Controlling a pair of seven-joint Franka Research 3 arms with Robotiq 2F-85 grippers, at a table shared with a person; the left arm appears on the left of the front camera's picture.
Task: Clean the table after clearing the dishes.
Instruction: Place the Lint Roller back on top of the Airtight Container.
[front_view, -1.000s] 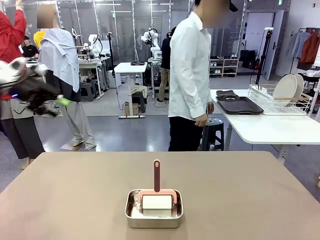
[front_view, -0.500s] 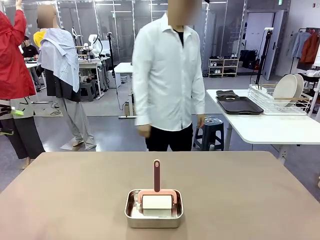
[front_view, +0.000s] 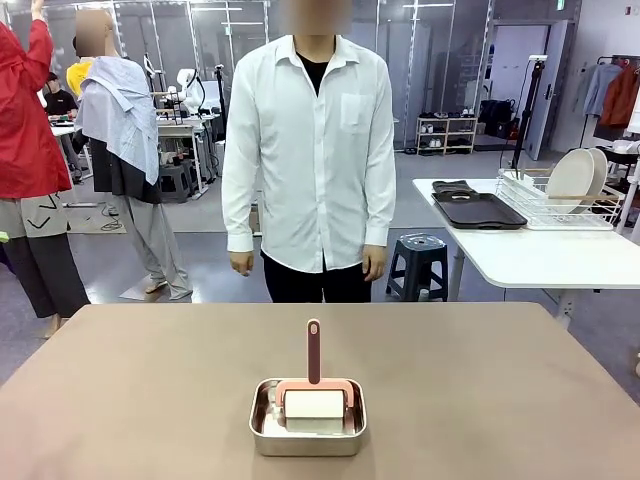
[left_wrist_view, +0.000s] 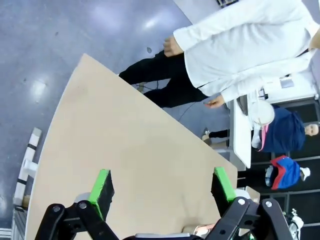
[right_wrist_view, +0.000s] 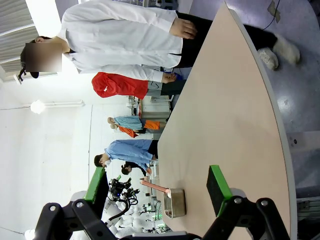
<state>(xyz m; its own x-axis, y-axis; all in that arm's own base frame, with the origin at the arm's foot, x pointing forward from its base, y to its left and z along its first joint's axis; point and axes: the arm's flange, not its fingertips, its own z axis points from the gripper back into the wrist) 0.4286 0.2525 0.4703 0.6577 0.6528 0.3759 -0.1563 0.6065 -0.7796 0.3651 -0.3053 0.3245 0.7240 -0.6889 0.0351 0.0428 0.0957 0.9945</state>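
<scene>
In the front view I saw the roller in its pan, low in the middle of the table, handle pointing away, while each wrist view showed my left gripper and right gripper spread wide, neither clearly nearer.

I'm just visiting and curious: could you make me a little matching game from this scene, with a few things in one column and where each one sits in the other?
Things:
1. lint roller
2. steel pan
3. black trays
4. white plates

Places:
A. standing in the wire rack on the white side table
B. lying flat on the white side table, beside the rack
C. on the brown table, near its front edge
D. inside the pan, handle pointing up

Pairs: 1-D, 2-C, 3-B, 4-A
</scene>
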